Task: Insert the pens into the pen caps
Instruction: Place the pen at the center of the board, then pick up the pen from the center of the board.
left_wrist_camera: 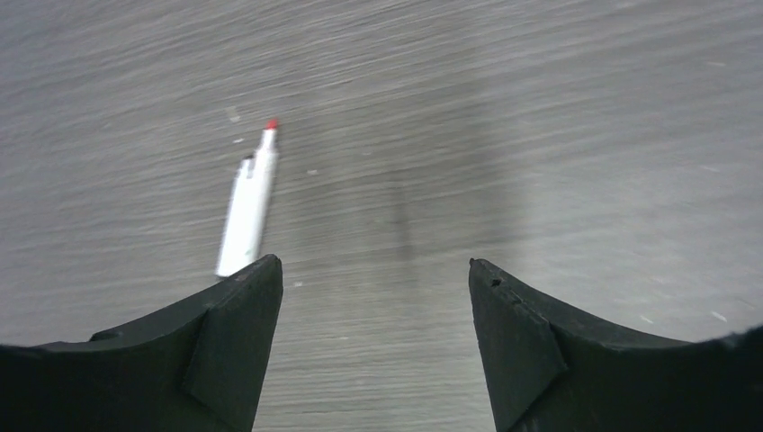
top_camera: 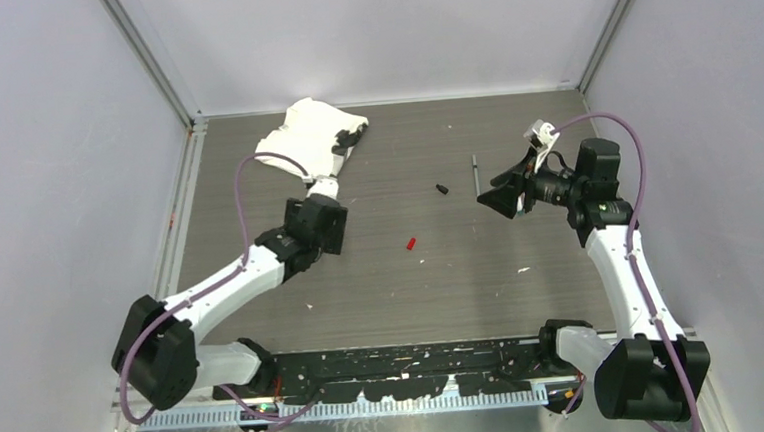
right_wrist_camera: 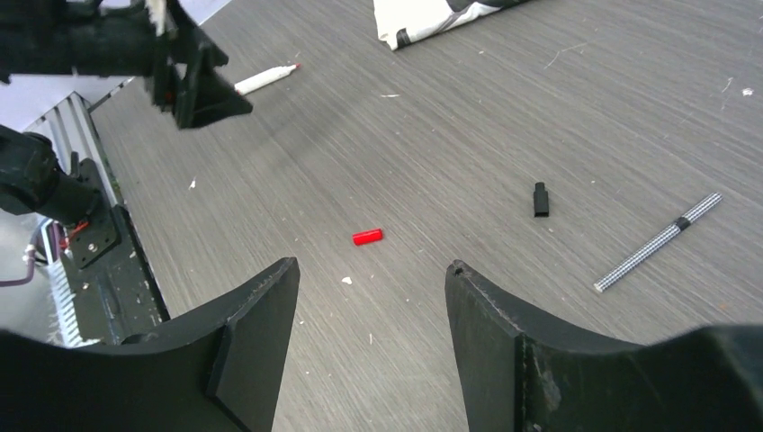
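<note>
A white pen (left_wrist_camera: 247,211) with a red tip lies on the grey table, ahead and to the left of my left gripper (left_wrist_camera: 373,264). That gripper is open and holds nothing. In the right wrist view the same pen (right_wrist_camera: 265,79) lies just past the left fingers (right_wrist_camera: 202,90). My right gripper (right_wrist_camera: 371,264) is also open and empty, hovering at the right of the table (top_camera: 494,197). A red cap (right_wrist_camera: 367,237) lies in front of it, a black cap (right_wrist_camera: 540,200) further right. A slim dark grey pen (right_wrist_camera: 661,241) lies beyond that. In the top view the red cap (top_camera: 411,242), black cap (top_camera: 442,188) and grey pen (top_camera: 475,170) lie mid-table.
A crumpled white bag with black print (top_camera: 303,136) lies at the back left, close to the left arm. Small white flecks dot the table. A black rail with a toothed strip (top_camera: 408,385) runs along the near edge between the arm bases. Walls enclose three sides.
</note>
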Controlling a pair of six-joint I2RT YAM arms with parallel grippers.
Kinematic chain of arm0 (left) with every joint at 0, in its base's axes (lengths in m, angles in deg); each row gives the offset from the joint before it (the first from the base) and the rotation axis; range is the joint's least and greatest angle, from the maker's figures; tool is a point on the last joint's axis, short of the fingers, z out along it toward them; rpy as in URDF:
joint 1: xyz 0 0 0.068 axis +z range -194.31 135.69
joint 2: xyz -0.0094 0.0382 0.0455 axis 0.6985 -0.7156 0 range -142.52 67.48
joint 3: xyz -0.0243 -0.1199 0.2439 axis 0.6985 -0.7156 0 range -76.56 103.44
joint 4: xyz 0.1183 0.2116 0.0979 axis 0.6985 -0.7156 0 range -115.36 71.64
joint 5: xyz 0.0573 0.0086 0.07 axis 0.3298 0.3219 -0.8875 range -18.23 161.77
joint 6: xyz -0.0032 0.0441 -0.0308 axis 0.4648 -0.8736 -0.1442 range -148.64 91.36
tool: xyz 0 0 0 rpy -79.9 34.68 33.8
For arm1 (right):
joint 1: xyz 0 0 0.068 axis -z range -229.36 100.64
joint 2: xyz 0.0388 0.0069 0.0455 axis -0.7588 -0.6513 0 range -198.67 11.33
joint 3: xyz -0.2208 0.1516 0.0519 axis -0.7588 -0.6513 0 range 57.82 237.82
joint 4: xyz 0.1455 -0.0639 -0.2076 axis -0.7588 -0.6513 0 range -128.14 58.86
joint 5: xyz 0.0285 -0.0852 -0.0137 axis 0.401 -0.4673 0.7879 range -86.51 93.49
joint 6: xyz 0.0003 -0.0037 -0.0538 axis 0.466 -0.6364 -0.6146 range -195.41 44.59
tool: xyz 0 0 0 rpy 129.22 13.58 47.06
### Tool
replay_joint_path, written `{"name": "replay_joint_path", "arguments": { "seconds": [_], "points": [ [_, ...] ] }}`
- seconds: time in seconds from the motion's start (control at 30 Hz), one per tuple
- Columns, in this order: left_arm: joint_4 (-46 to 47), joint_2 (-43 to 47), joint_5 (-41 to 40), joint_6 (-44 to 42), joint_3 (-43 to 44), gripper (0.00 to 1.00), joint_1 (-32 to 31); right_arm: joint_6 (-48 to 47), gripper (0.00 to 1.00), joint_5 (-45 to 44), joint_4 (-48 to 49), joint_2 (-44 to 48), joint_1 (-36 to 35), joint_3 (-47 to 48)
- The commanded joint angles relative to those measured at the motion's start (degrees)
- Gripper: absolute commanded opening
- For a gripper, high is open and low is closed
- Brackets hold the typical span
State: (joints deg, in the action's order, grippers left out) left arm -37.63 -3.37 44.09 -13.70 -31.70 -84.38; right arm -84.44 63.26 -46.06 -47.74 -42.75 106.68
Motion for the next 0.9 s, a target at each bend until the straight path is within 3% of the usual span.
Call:
{"name": "replay_joint_path", "arguments": {
  "seconds": [0.0, 0.23, 0.4, 0.63, 0.87],
  "points": [
    [-4.3, -3.5, -1.0, -1.6, 4.1, 0.73, 7.9, 0.0, 0.66, 2.2, 1.8, 0.3, 0.2, -0.2],
    [-5.8, -11.6, 3.4, -0.9, 8.3, 0.47, 17.3, -1.6, 0.66, 2.0, 0.3, -0.5, 0.2, 0.1],
    [-5.6, -14.8, 5.2, -0.9, 8.9, 0.45, 20.4, -1.9, 0.66, 2.1, -0.3, -1.0, 0.2, 0.3],
    [-6.8, -19.7, 8.1, -0.6, 10.5, 0.36, 23.0, -2.8, 0.66, 2.1, -1.4, -1.4, 0.2, 0.5],
    [-8.3, -21.8, 6.0, 0.5, 11.4, 0.33, 23.8, -3.3, 0.66, 2.5, -2.1, -1.6, 0.2, 0.7]
  ]
}}
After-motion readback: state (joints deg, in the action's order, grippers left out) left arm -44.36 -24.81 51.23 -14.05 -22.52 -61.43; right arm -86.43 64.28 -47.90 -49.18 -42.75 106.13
